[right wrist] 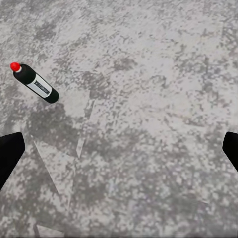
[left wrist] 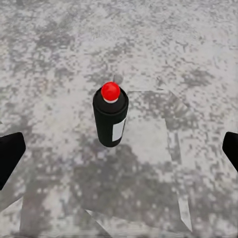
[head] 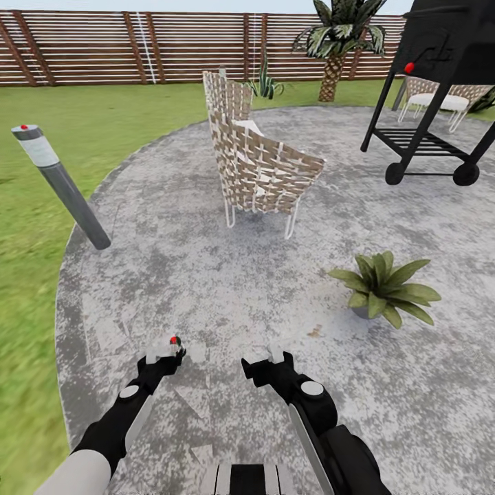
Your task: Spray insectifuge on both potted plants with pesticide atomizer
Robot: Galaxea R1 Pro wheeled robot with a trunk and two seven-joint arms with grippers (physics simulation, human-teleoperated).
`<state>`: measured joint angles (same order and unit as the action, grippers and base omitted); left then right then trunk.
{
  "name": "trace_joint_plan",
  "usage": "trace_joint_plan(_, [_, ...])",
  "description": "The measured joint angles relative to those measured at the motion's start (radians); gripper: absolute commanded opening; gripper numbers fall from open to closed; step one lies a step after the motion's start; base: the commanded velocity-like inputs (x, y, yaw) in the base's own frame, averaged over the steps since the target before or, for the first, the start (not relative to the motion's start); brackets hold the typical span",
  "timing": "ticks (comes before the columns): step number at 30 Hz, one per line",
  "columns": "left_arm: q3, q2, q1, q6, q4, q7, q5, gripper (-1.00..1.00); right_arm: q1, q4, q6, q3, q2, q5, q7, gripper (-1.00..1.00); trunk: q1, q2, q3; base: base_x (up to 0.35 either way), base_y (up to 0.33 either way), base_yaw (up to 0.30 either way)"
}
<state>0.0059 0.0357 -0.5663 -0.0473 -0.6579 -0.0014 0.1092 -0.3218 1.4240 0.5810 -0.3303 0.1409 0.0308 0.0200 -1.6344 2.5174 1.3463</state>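
I have both arms low over the grey round paving [head: 206, 275]. Left gripper [head: 165, 352] hangs directly above the pesticide atomizer [left wrist: 111, 119], which stands upright on the paving, red cap up, white label facing partly toward the wrist camera. In the left wrist view the 2 fingertips [left wrist: 10, 153] sit at opposite edges of the picture, spread wide, with the bottle between them and not touched. From the head view only the red cap shows past the gripper.

Right gripper [head: 265, 368] is also spread apart, fingertips [right wrist: 10, 153] at the picture edges, nothing between them but bare paving. The right wrist view shows the atomizer [right wrist: 35, 83] off to one side, well apart from that gripper.

1 potted plant [head: 385, 287] sits on the paving ahead and to the right, well apart from both grippers. Open paving lies between it and the arms.

A woven chair [head: 258, 161] stands further ahead, centre. A black grill cart [head: 433, 89] is at far right. A grey bollard lamp [head: 60, 184] stands at the paving's left edge where the lawn [head: 41, 227] begins. Slatted fence [head: 103, 47] closes the back.
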Motion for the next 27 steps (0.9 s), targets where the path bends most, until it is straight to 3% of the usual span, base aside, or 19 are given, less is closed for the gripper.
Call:
trace_joint_plan(11, [0.000,0.007,-0.001,0.001,-0.001,0.000,0.000,1.00,0.001,0.016,0.000,0.004,0.000,0.000,0.000,1.00,0.000,0.000,0.017,0.000,0.000,0.000])
trace_joint_plan(15, [0.000,0.010,-0.001,0.000,-0.001,0.001,0.000,1.00,0.001,0.018,0.001,0.030,0.001,0.000,0.000,1.00,0.000,0.000,0.018,0.000,0.024,-0.002])
trace_joint_plan(27, [0.000,0.011,-0.001,0.001,-0.001,0.001,0.000,1.00,0.002,0.020,0.001,0.043,0.003,0.000,0.000,1.00,0.000,0.000,0.019,0.000,0.219,-0.171])
